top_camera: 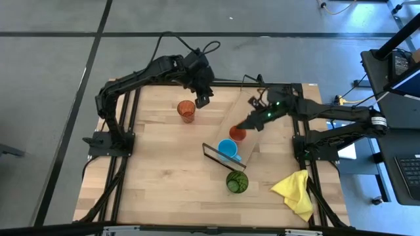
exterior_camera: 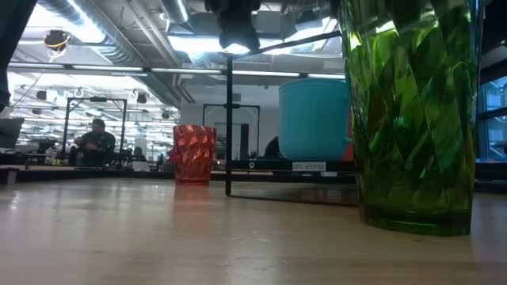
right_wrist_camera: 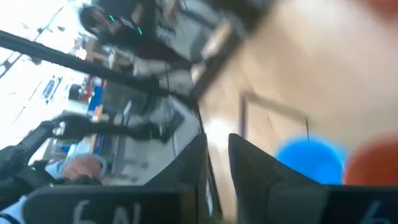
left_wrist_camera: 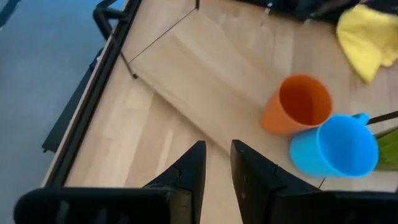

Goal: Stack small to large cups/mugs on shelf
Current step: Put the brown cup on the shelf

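**Tumblers still to be shelved**

The shelf (top_camera: 231, 128) holds two cups: the red cup (top_camera: 237, 134) and, just nearer, the blue mug (top_camera: 228, 149). The left gripper (top_camera: 201, 100), its fingers nearly closed on nothing, hangs beside the orange tumbler (top_camera: 186, 111) at far left. It should open, straddle the rim squarely, then lift straight. The right gripper (top_camera: 252, 123), empty and nearly closed, hovers beside the red cup. One green tumbler (top_camera: 237, 181) waits near. Four cups in all.

— What sits on the table (top_camera: 157, 177)?
— The shelf (top_camera: 239, 118), a translucent tumbler (top_camera: 186, 111), a green tumbler (top_camera: 237, 181), a yellow cloth (top_camera: 295, 193).
— And on the shelf?
— An orange cup (top_camera: 237, 134) beside a blue mug (top_camera: 228, 149).
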Motion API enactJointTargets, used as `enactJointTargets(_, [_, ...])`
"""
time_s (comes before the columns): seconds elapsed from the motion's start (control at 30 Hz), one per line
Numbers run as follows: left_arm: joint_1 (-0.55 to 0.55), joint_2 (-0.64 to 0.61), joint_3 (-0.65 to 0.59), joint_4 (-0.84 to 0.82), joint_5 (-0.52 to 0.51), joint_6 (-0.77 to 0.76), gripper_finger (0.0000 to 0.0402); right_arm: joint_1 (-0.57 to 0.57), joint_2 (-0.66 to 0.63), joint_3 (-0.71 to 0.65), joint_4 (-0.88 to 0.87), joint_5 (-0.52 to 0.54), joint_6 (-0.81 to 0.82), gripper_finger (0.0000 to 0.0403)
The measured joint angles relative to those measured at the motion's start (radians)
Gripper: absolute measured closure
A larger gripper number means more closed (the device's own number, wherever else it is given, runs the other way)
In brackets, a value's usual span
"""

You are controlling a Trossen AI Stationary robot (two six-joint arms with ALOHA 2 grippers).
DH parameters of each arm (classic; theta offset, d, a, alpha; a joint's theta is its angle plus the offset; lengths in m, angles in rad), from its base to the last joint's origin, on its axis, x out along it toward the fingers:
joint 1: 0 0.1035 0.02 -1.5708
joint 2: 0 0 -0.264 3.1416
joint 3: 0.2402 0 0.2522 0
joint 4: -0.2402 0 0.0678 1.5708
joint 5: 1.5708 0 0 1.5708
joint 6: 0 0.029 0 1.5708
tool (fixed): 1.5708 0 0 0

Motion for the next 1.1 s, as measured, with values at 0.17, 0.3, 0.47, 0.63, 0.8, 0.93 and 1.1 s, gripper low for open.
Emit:
enactJointTargets(0.17, [0.033, 0.0, 0.0, -0.07, 0.001, 0.085, 0.0332, 0.0, 0.0, 0.139, -0.002, 0.086, -0.125, 0.0334])
enactJointTargets(0.3, [0.064, 0.0, 0.0, -0.14, -0.059, 0.178, 0.0333, 0.0, -0.001, 0.224, -0.027, 0.094, -0.19, 0.0325])
enactJointTargets(0.47, [0.115, 0.0, 0.0, -0.15, -0.082, 0.21, 0.0319, 0.0, -0.001, 0.263, -0.034, 0.104, -0.227, 0.0303])
enactJointTargets(0.63, [0.191, -0.001, -0.091, -0.163, -0.109, 0.219, 0.0285, -0.017, -0.001, 0.263, -0.059, 0.122, -0.245, 0.0274])
enactJointTargets(0.8, [0.247, 0.0, -0.279, -0.19, -0.133, 0.221, 0.0252, -0.036, 0.0, 0.263, -0.072, 0.122, -0.245, 0.0253])
enactJointTargets(0.93, [0.247, -0.014, -0.391, -0.167, -0.126, 0.227, 0.0238, -0.06, 0.0, 0.263, -0.075, 0.122, -0.246, 0.0244])
enactJointTargets(1.1, [0.236, -0.016, -0.447, -0.135, -0.068, 0.226, 0.0231, -0.1, 0.0, 0.263, -0.079, 0.118, -0.246, 0.0236])
